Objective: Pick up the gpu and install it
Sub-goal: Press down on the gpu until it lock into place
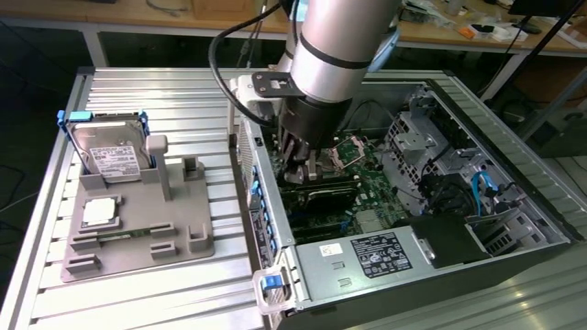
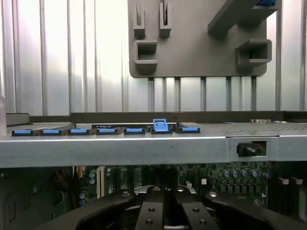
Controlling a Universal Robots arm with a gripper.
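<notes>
- Surface: ribbed silver metal table [image 1: 174,89], long grooves running its length; same ribbing seen in wrist view.
- Room: wooden benches [image 1: 183,17] w/ clutter behind the table, dark floor beside it, black cable [image 1: 220,75] looping off the arm.
- Grey fixture tray [image 1: 137,227] lies on the table, toward exterior view's left, w/ upright posts and small pockets; its underside-looking slots also show in wrist view.
- In tray: hard drive [image 1: 106,155], silver w/ white label and blue frame, leaning upright at the far end; small square silver chip [image 1: 99,212] lying flat in a pocket just in front of it.
- Open PC case [image 1: 513,172] lies on its side on exterior view's right, side panel off. Inside: green motherboard [image 1: 372,196], power supply [image 1: 362,258] w/ label at near end, drive cage [image 1: 413,144], blue cables [image 1: 484,189].
- Row of blue slot clips [image 2: 105,130] along case's rear edge; one clip [image 2: 159,125] stands raised, others flat.
- Arm reaches down into case; gripper [image 1: 307,168] is low over the board, fingers [image 2: 153,211] pressed together — clenched, no gap visible in wrist view.
- gpu [image 1: 326,189]: dark flat card sits in the case directly under the gripper, lying along the board by the slot area; fingers don't pinch it; can't tell if it's fully seated.
</notes>
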